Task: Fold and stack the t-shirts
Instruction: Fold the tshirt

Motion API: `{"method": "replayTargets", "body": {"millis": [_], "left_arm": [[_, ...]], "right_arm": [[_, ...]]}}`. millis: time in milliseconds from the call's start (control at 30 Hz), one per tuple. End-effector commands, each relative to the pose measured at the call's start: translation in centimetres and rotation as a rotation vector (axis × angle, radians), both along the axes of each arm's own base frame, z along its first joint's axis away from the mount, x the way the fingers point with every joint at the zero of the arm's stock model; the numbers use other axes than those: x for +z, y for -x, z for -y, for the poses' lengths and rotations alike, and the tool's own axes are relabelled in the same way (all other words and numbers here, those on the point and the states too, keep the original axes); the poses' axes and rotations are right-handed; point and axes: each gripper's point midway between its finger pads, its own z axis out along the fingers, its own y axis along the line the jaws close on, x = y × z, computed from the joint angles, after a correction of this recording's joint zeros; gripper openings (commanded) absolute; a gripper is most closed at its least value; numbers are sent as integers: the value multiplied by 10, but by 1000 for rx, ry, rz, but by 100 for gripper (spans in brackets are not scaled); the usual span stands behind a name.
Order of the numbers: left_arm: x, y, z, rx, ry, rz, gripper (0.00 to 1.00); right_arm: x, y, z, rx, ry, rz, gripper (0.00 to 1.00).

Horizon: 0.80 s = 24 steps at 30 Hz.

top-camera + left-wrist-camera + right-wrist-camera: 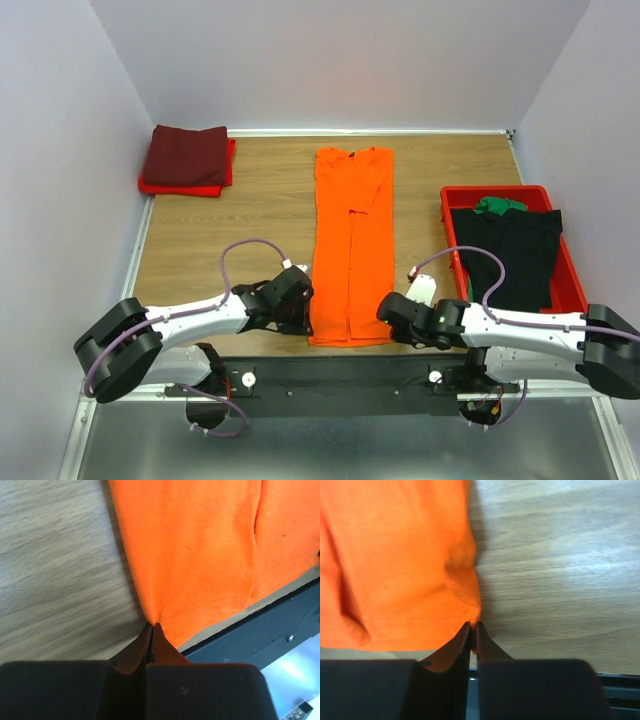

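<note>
A bright orange t-shirt (352,245) lies lengthwise on the wooden table, its sides folded in to a narrow strip, collar at the far end. My left gripper (307,322) is shut on its near left bottom corner (152,617). On the other side, my right gripper (385,312) is shut on the near right bottom corner (472,615), with a bit of orange cloth pinched between the jaws. A folded dark maroon t-shirt (187,155) rests on a folded red t-shirt (165,186) at the far left. Black (510,250) and green (499,205) t-shirts lie in the tray.
The red plastic tray (574,270) stands at the right side of the table. A black rail (340,375) carrying the arm bases runs along the near edge, just on the near side of the shirt's hem. White walls close the table at the left, back and right.
</note>
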Motion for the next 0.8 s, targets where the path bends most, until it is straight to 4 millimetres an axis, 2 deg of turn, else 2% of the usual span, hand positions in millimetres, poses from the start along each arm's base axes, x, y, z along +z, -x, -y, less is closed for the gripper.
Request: {"method": "replayTargets", "body": {"millis": [0,133,300,367,467,600,667,733,767], "left_arm": [[8,-3,2,-11,-9,26,0],[27,-15,12,-16,24,84,0],[56,-42,29,-7,49,182,0],[61,-55,30,8,48,211,0],[65,-69,33,27,62,231,0],[66,-96,36,72,97,262,0],[64,-108,38,95,96,265,0],[71,-126,40,127,120,286,0],[74,-132,41,143,125,297,0]], "right_arm": [[23,-14,-16,16,-53,67,10],[36,-16,-22,56,-84,89,1],[54,-23,-28,76,-91,134,1],[63,-31,-32,72,-84,165,0],[67,-42,-32,68,-39,195,0],[82,-82,-24,3,38,263,0],[92,-100,-30,16,54,298,0],[101,-121,-31,4,51,324,0],[95,-127,-32,8,60,309,0]]}}
